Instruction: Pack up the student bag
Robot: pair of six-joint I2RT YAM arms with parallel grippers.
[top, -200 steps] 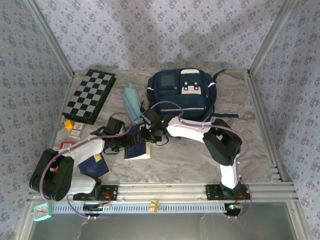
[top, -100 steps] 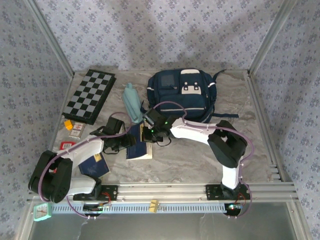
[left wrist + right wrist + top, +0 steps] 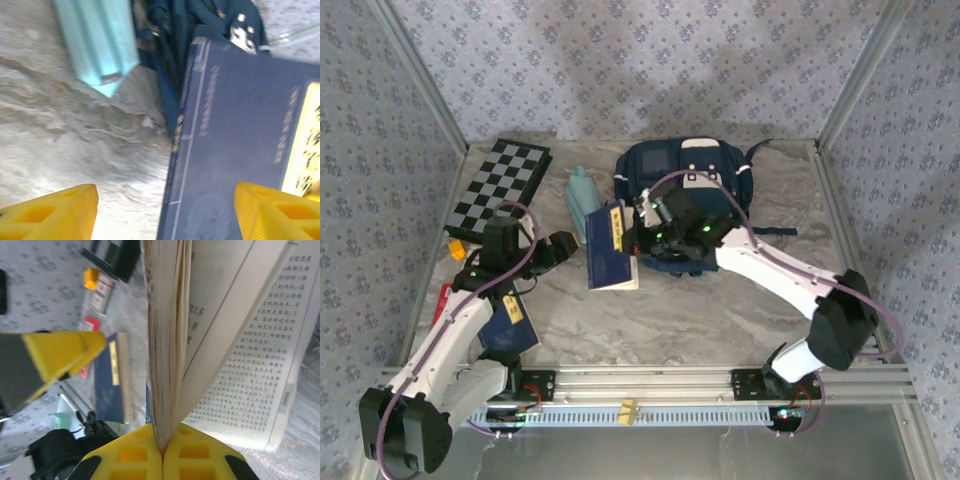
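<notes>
The student bag (image 3: 685,180), navy with a white top patch, lies at the back centre of the table. In front of it hangs a navy book (image 3: 608,245) with a yellow label, lifted off the table. My right gripper (image 3: 642,224) is shut on the book's edge. In the right wrist view its fingertips (image 3: 162,450) pinch the block of pages (image 3: 167,340), and one printed leaf splays open to the right. My left gripper (image 3: 556,248) stands open just left of the book. Its yellow fingers (image 3: 50,212) straddle the book's cover (image 3: 240,150) and bare table without touching the book.
A light blue pouch (image 3: 582,197) lies left of the bag, and a folded chessboard (image 3: 500,190) at the back left. A second navy book (image 3: 510,325) rests near the left arm. Small card boxes (image 3: 455,250) sit by the left edge.
My right gripper has shut on the book and raised it off the table toward the bag. The left arm has risen, its jaws wider.
</notes>
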